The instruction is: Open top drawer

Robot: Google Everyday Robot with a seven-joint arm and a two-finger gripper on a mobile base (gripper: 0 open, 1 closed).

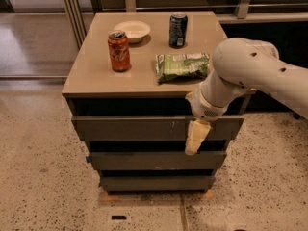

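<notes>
At centre of frame, top drawer (134,128) sits just under worktop (91,83), widest of three dark fronts. Right of centre we see gripper (196,138) pointing down in front of drawer's right part; open or closed, we cannot tell. On worktop: red can (119,51), dark can (178,30), pale bowl (132,30), green bag (182,66).

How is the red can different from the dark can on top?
The red can is orange-red, while the dark can is blue-black. The red can stands nearer the front, just in front of the white bowl. The dark can stands farther back, behind the green bag. Both stand upright on the cabinet top. The gripper hangs lower down, in front of the top drawer, towards its right side.
</notes>
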